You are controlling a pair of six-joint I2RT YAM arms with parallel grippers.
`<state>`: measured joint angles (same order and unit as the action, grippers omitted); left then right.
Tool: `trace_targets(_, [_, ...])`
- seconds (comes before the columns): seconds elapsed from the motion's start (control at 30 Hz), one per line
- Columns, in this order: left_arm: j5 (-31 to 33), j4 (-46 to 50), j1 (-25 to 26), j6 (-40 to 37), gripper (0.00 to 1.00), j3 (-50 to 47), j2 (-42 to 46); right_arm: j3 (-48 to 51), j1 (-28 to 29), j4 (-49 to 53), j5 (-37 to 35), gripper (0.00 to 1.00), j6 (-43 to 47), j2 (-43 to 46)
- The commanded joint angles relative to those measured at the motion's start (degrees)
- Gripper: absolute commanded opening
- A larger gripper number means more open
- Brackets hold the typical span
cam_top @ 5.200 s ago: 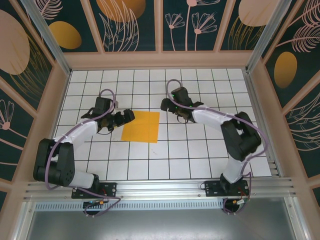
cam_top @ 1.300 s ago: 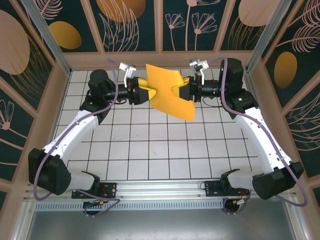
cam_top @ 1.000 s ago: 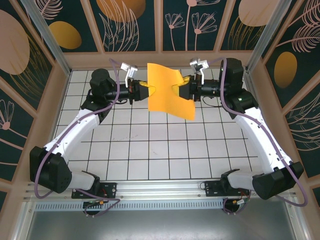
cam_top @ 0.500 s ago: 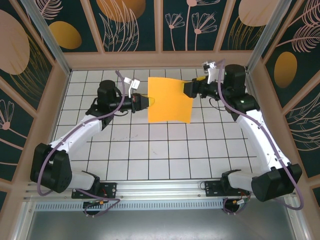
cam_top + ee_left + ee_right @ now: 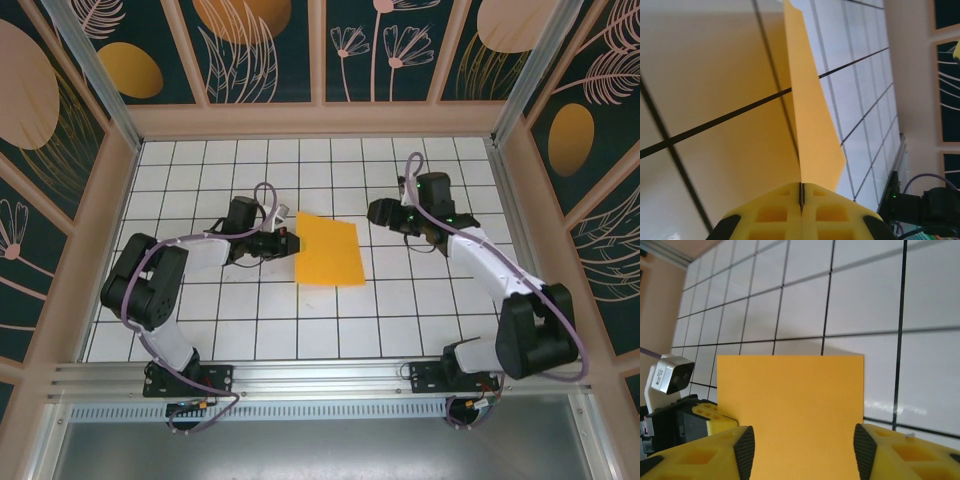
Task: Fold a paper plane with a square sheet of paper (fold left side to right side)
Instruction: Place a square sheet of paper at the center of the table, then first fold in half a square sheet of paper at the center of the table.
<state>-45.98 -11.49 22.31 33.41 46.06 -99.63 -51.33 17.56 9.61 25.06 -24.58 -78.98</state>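
One thin orange square sheet of paper (image 5: 330, 252), left end effector (image 5: 292, 243) clamping it, right end effector (image 5: 374, 212) apart.

The table (image 5: 300, 330) has open tiles at the front and at the back, so a gripper can pass there. In the middle lies the sheet of paper (image 5: 328, 250). The left gripper (image 5: 288, 243) pinches its left edge and blocks that side. The right gripper (image 5: 375, 212), fingers apart, sits near its far right corner. 3 walls (image 5: 320, 120) close in the table.
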Motion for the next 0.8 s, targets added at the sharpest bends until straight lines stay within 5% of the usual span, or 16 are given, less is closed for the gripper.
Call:
trace_targets(0.0, [1.9,3.4,0.3,-1.9,0.0,2.0,-1.8,1.2,2.6,-6.4,-0.7,0.52,-4.9,-4.2])
trace_targets(0.5, [2.7,7.5,0.3,-2.4,0.05,4.3,-2.9,-2.8,8.8,-5.3,-3.6,0.39,-8.4,-23.5])
trace_targets(0.77, [-1.2,3.6,0.3,1.4,0.34,4.7,-2.6,-2.4,9.0,-3.1,-4.8,0.38,-7.5,-25.7])
